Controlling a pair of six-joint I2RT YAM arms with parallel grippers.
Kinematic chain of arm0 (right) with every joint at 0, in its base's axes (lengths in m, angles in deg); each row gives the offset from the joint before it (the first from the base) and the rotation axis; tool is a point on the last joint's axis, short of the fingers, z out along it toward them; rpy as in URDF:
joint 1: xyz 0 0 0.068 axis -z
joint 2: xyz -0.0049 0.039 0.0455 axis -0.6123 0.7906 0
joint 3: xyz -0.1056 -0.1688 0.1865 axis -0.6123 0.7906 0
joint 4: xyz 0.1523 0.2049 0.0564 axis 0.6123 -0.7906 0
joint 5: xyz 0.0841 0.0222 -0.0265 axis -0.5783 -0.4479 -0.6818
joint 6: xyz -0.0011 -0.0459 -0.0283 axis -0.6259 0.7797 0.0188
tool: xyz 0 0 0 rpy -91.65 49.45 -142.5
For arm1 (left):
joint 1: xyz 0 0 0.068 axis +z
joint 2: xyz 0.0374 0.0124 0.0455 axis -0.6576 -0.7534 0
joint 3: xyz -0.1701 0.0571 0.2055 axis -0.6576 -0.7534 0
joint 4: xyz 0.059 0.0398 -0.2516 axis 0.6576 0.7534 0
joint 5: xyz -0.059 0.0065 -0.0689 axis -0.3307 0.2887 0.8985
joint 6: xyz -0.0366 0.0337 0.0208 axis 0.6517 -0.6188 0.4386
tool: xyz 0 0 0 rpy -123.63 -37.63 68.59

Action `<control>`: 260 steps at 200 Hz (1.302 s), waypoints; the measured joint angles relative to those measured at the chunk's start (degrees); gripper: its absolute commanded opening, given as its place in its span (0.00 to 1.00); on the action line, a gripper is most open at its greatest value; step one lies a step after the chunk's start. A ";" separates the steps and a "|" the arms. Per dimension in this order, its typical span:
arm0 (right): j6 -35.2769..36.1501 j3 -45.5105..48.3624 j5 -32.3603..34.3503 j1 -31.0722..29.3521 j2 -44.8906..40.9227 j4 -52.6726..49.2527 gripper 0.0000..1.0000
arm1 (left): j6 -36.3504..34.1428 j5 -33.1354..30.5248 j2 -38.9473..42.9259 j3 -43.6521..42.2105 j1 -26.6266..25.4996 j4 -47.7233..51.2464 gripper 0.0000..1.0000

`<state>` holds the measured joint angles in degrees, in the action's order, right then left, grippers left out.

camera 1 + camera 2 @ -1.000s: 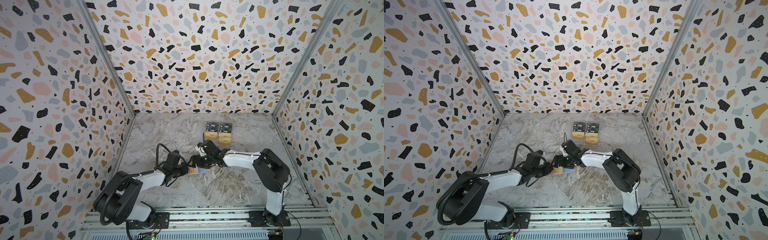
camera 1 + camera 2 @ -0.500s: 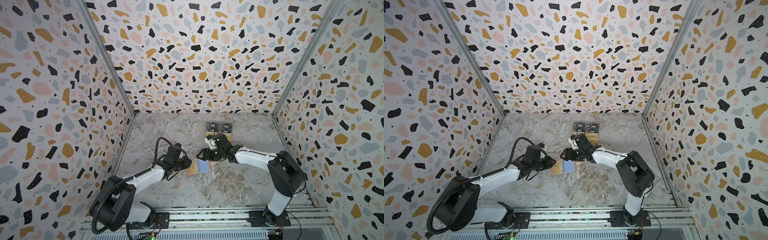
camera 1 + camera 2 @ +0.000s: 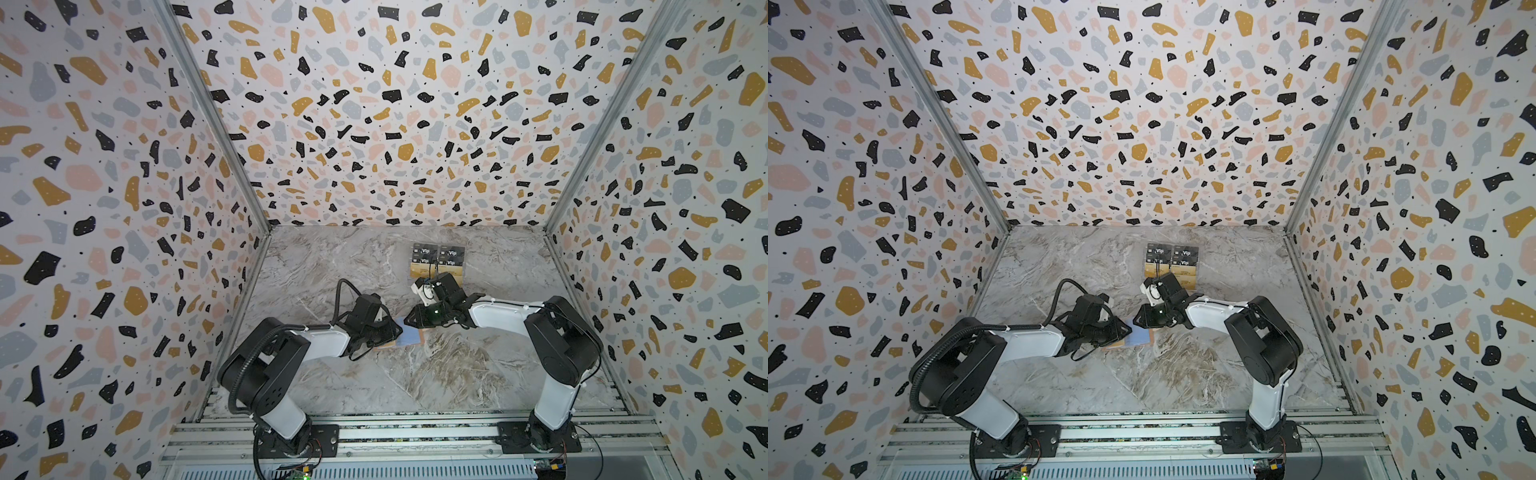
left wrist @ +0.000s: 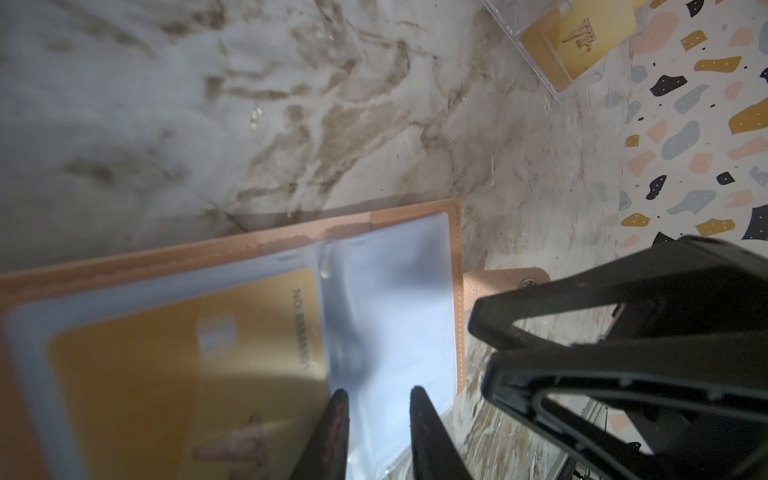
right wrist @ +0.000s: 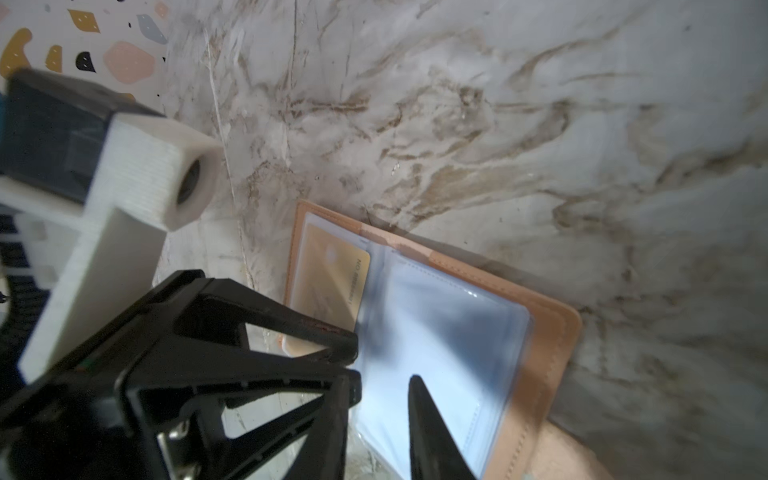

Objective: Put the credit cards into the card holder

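card holder (image 3: 410, 335) lies open and flat on the worktop (image 3: 436, 386), mid-frame in both top views, just below centre.

Top views only resolve it as a pale blue patch with a tan edge, crowded by both arms. Wrist views give the detail:
- tan stitched cover, pale blue clear sleeves
- one gold card (image 4: 187, 353) seated in the sleeve on one half
- the facing sleeve is just blue plastic
- snap tab (image 4: 505, 282) sticks out from the cover edge

Loose credit cards (image 3: 436, 262) sit well apart from the holder, upper centre-right in the top views, in two rows side by side. Black "Vip" ones are at the back, gold ones nearer. Left wrist view shows the gold ones in a clear tray (image 4: 552, 89); top views don't resolve it.

left end effector (image 3: 397, 332) comes in from frame left, tips over the holder's left half. Its wrist view shows a narrow gap, fingertips over the blue sleeve by the spine, right beside the gold card's edge. Nothing is clamped. Can't tell if it touches the sleeve.

right end effector (image 3: 409, 321) comes in from frame right, tips at the holder's upper edge. Its wrist view also shows a narrow gap, over the blue sleeve, with no visible grip. One finger overlaps the left end effector there. The two are very close; can't tell if they touch.
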<state>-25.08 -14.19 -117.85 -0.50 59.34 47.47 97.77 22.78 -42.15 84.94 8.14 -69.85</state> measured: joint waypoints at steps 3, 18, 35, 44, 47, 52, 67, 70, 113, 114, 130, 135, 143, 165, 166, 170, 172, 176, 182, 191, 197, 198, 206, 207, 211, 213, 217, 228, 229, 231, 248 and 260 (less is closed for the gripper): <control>0.04 0.17 0.00 0.00 0.07 0.00 0.24 | 0.20 0.00 -0.15 0.13 0.00 -0.11 0.33; 0.55 0.96 0.44 0.00 0.44 -0.15 0.23 | 0.50 0.00 -0.87 0.90 0.00 -0.59 0.34; 1.03 1.75 0.90 0.00 0.79 -0.57 0.22 | 0.61 0.09 -1.84 1.73 0.00 -1.22 0.34; 1.22 2.16 1.20 0.00 0.90 -0.72 0.22 | 0.63 0.13 -2.40 2.10 0.00 -1.44 0.34; 1.27 2.29 1.27 0.00 0.94 -0.70 0.21 | 0.63 0.13 -2.62 2.21 0.00 -1.51 0.34; 1.31 2.43 1.25 0.00 0.96 -0.61 0.21 | 0.63 0.15 -2.89 2.29 0.00 -1.62 0.34; 1.40 2.64 1.38 0.00 0.96 -0.31 0.21 | 0.63 0.15 -3.34 2.47 0.00 -1.75 0.34; 1.42 2.73 1.38 0.00 0.96 -0.17 0.20 | 0.63 0.15 -3.41 2.51 0.00 -1.75 0.34; 1.09 4.26 1.33 0.17 0.85 2.23 0.20 | 0.87 0.66 -4.22 2.62 0.11 -3.19 0.33; 1.07 4.28 1.33 0.17 0.85 2.27 0.20 | 0.90 0.68 -4.24 2.62 0.13 -3.23 0.33; 0.94 4.68 1.29 0.22 0.70 2.78 0.20 | 1.49 1.14 -4.63 2.60 0.24 -4.20 0.33; 0.92 4.76 1.25 0.24 0.66 2.89 0.20 | 1.64 1.20 -4.68 2.58 0.28 -4.39 0.33; 0.85 4.87 1.20 0.28 0.66 3.06 0.20 | 1.90 1.31 -4.70 2.58 0.28 -4.55 0.33; 0.74 5.22 1.20 0.39 0.46 3.34 0.20 | 2.27 1.55 -5.33 2.58 0.31 -5.66 0.31; 0.74 5.25 1.20 0.39 0.42 3.37 0.20 | 2.29 1.57 -5.38 2.58 0.31 -5.73 0.31; 0.74 5.35 1.22 0.42 0.33 3.39 0.20 | 2.34 1.70 -5.60 2.58 0.31 -6.08 0.31; 0.74 5.44 1.22 0.44 0.28 3.37 0.20 | 2.43 1.84 -5.75 2.58 0.33 -6.34 0.31; 0.72 5.55 1.25 0.46 0.17 3.37 0.20 | 2.47 2.01 -5.95 2.58 0.35 -6.71 0.30; 0.72 5.70 1.27 0.50 0.02 3.34 0.20 | 2.67 2.34 -6.25 2.56 0.35 -7.39 0.30; 0.68 5.88 1.27 0.57 -0.11 3.34 0.20 | 2.82 2.69 -6.43 2.49 0.39 -8.00 0.30; 0.61 5.95 1.25 0.59 -0.11 3.39 0.20 | 2.86 2.78 -6.43 2.38 0.42 -8.22 0.30; 0.59 5.97 1.25 0.59 -0.11 3.39 0.20 | 2.86 2.80 -6.40 2.36 0.42 -8.22 0.30; 0.52 5.97 1.20 0.63 -0.11 3.45 0.20 | 2.84 2.91 -6.36 2.21 0.46 -8.44 0.29; 0.52 5.97 1.18 0.63 -0.11 3.48 0.20 | 2.84 2.91 -6.36 2.19 0.46 -8.44 0.29; 0.50 5.97 1.16 0.63 -0.11 3.48 0.20 | 2.84 2.91 -6.36 2.16 0.46 -8.48 0.29; 0.50 5.97 1.16 0.63 -0.11 3.48 0.20 | 2.82 2.91 -6.34 2.14 0.46 -8.48 0.29; 0.48 5.97 1.09 0.63 -0.11 3.48 0.19 | 2.80 2.93 -6.29 2.14 0.46 -8.46 0.29; 0.35 5.97 1.03 0.66 -0.11 3.50 0.19 | 2.60 2.91 -6.05 2.14 0.46 -8.17 0.28; 0.35 5.97 1.03 0.66 -0.11 3.50 0.19 | 2.60 2.93 -6.03 2.14 0.46 -8.13 0.28; 0.33 5.97 1.03 0.66 -0.11 3.50 0.19 | 2.58 2.93 -6.01 2.14 0.46 -8.11 0.28; 0.28 5.99 1.03 0.66 -0.11 3.52 0.19 | 1.88 3.26 -5.77 2.14 0.44 -7.48 0.26; 0.13 6.12 1.03 0.66 -0.11 3.74 0.19 | 1.25 3.85 -5.77 2.14 0.44 -7.10 0.25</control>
<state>-24.95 -8.07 -116.82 0.15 59.23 51.21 99.02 26.63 -47.92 87.09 8.58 -76.95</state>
